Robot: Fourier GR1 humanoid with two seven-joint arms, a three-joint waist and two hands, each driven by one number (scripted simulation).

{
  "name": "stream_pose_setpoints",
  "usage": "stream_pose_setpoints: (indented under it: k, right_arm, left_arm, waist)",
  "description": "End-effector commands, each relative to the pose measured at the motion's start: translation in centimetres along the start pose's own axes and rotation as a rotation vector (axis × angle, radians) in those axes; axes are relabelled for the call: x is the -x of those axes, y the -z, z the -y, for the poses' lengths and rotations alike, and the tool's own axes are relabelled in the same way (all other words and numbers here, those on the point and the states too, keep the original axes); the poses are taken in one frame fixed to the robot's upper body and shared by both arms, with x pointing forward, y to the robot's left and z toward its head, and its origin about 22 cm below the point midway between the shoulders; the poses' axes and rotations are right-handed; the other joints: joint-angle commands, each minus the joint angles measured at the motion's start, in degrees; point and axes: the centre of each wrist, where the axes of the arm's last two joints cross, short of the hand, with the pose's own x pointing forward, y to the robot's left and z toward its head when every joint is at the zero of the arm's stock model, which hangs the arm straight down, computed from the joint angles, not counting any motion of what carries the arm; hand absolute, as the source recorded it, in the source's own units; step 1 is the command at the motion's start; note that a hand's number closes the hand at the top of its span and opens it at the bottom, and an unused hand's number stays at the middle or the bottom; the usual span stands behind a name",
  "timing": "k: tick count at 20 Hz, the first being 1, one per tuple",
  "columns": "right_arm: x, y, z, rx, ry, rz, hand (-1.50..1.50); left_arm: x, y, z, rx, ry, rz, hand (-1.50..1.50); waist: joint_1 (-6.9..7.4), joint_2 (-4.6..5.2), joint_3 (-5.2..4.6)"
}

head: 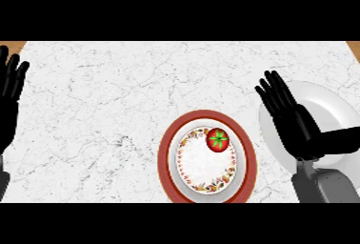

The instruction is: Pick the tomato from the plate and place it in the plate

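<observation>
A red tomato (217,140) with a green stem lies in the upper right part of a red-rimmed plate (171,157) with a flowered white centre, low in the middle of the head view. To its right stands a plain white plate (330,107). My right hand (299,131) hovers over the white plate's left half, fingers straight and pointing up-left, holding nothing, a short way right of the tomato. My left hand (8,102) rests open at the far left edge, fingers up.
The counter (105,119) is white marble with grey veins. Brown wood shows at its top left corner (15,45) and top right corner (353,45).
</observation>
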Motion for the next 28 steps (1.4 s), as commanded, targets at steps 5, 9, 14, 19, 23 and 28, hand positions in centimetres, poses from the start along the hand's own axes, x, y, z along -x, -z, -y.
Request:
stream_pose_setpoints:
  k: [5,9,14,19,23,28]
  right_arm:
    - [-2.6,2.4,-4.3,-0.200,-0.010,0.010,1.50]
    - [-8.4,3.1,1.5,-0.171,-0.895,0.137,1.50]
    - [3.1,-1.5,-1.6,0.156,-0.437,0.080,1.50]
    - [6.8,-2.9,-2.5,-0.131,-0.260,0.203,-1.50]
    - [6.1,-2.9,-0.1,-0.278,-0.609,0.122,-1.50]
    - [0.3,0.9,0.5,-0.263,-0.920,0.099,-1.50]
  left_arm:
    - [7.5,-6.4,2.3,-0.025,0.113,-0.491,0.00]
    - [8.3,-7.3,2.0,-0.022,0.077,-0.577,0.00]
    - [9.5,-8.6,4.7,-0.022,0.080,-0.653,0.00]
    - [10.1,-7.8,8.1,-0.023,0.090,-0.657,0.00]
    - [9.3,-7.8,7.7,0.002,0.084,-0.673,0.00]
    - [9.9,-8.0,6.1,-0.001,0.086,-0.672,0.00]
  waist:
    - [-0.12,-1.75,0.27]
    - [-2.04,-2.88,-1.32]
    - [-1.46,-1.38,0.58]
    - [-0.26,-1.64,0.38]
    - [0.09,-1.91,0.30]
    - [0.28,-2.07,0.17]
